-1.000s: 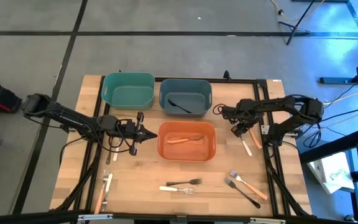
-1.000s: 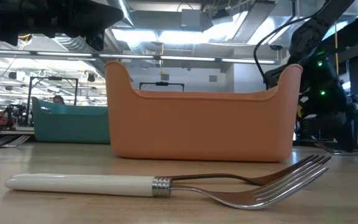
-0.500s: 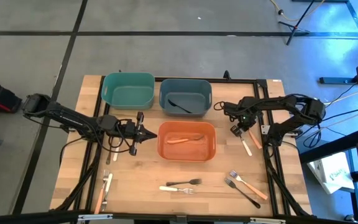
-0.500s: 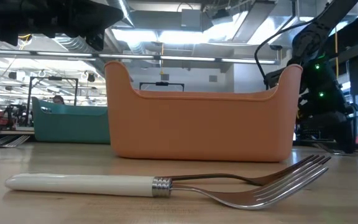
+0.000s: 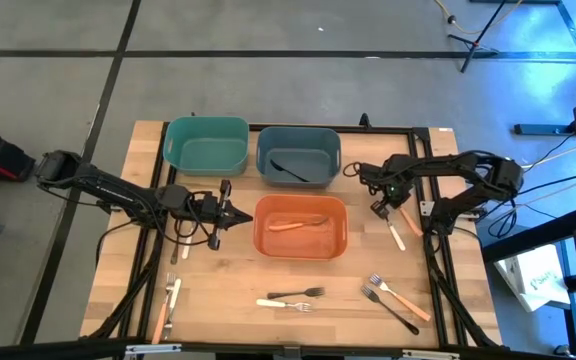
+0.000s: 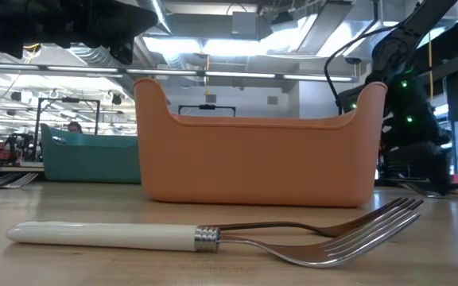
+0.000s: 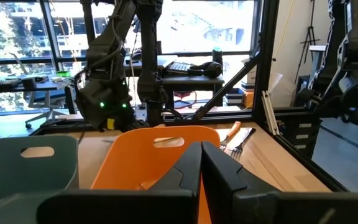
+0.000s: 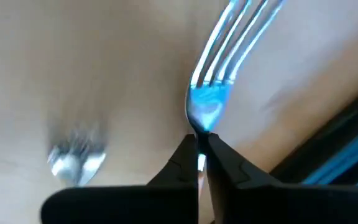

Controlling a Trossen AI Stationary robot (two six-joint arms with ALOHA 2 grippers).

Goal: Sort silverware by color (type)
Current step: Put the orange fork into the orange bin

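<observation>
Silverware lies scattered on the wooden table [image 5: 218,300]. My right gripper [image 5: 380,208] points down just right of the orange bin [image 5: 340,240] and is shut on a metal fork [image 8: 229,50] lying there. A white handle [image 5: 396,237] and an orange handle [image 5: 409,222] lie beside it; which one belongs to the held fork I cannot tell. A blurred fork head [image 8: 76,163] lies close by. My left gripper [image 5: 243,213] is shut and level at the bin's left side, touching nothing. The orange bin holds an orange-handled piece [image 5: 288,225]. The blue-grey bin [image 5: 330,140] holds a black one [image 5: 288,168]. My right gripper pinches the fork's narrow neck [image 8: 201,121], just behind the tines, between its two fingertips [image 8: 182,155]. The fingers come from above, pointing steeply down. The tines [image 8: 238,31] stick out beyond the fingers close over the wood. The fingers hide the handle.
The teal bin [image 5: 206,145] stands at the far left of the row. Near the front edge lie a white fork [image 6: 213,237], a black fork [image 5: 296,294], an orange-handled fork [image 5: 400,296] and another black one [image 5: 388,308]. More pieces [image 5: 168,305] lie front left.
My right gripper has shut on the fork's neck while staying over the same spot, its wrist turning slightly. The fork has stayed where it lay.
</observation>
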